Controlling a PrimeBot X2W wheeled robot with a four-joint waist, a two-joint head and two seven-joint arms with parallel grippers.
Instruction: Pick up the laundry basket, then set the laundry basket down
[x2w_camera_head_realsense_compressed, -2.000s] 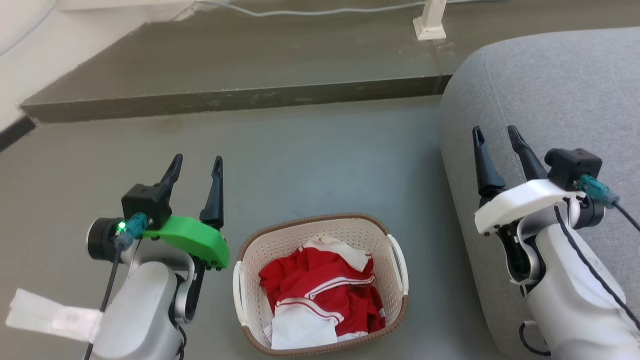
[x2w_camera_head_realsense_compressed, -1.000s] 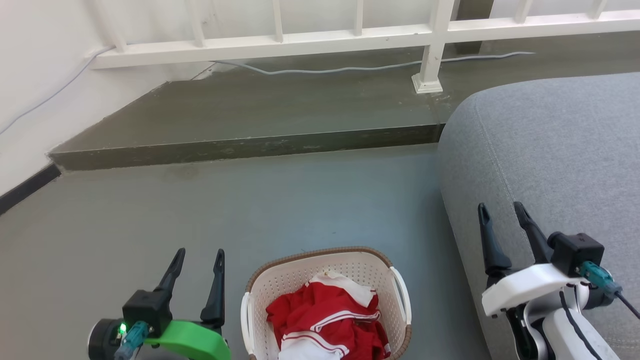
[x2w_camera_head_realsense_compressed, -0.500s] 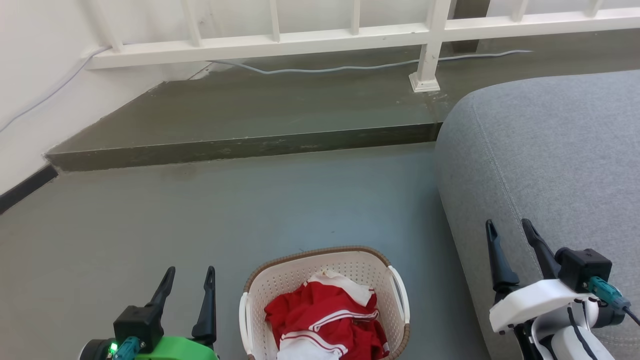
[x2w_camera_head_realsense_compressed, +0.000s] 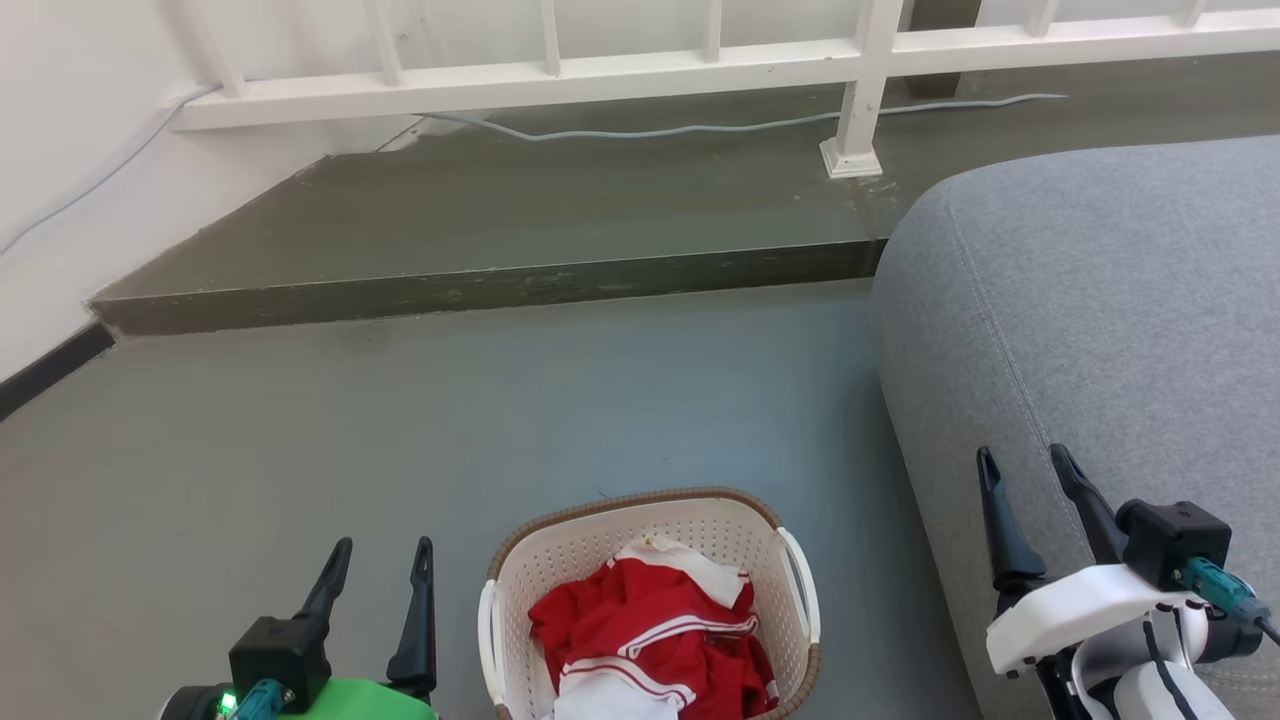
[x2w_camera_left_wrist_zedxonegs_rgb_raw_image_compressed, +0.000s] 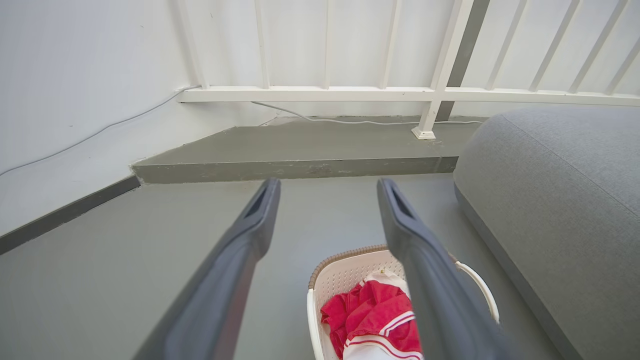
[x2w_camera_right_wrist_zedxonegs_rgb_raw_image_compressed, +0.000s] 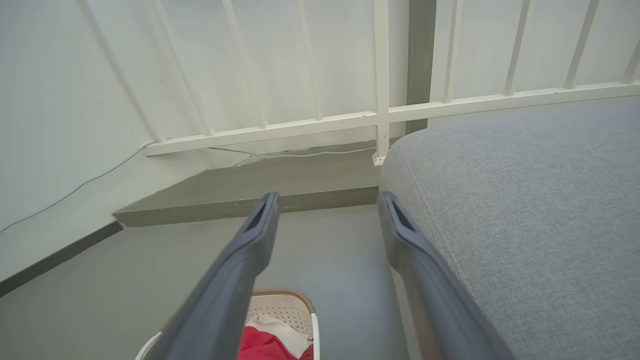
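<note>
Left claw (x2w_camera_head_realsense_compressed: 385, 548) is hovering wide open and empty, just left of the laundry basket (x2w_camera_head_realsense_compressed: 600, 545). Right claw (x2w_camera_head_realsense_compressed: 1022, 455) is also gaping and empty, showing against the grey sofa (x2w_camera_head_realsense_compressed: 1100, 300). Basket is sitting on the floor (x2w_camera_head_realsense_compressed: 300, 420) between them, carrying red-and-white clothes (x2w_camera_head_realsense_compressed: 650, 630). Judging it stiff, light and too wide for one claw, so I'm favouring the white side handles (x2w_camera_head_realsense_compressed: 805, 585).

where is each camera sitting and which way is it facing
Head view: on the head, looking forward and down at the laundry basket and grey sofa; left gripper and right gripper show, both open.
Left wrist view: on the left wrist, looking along its own fingers towards the white railing.
Right wrist view: on the right wrist, along its own fingers, sofa at right.
Shared: all three catch the laundry basket, railing and sofa.
</note>
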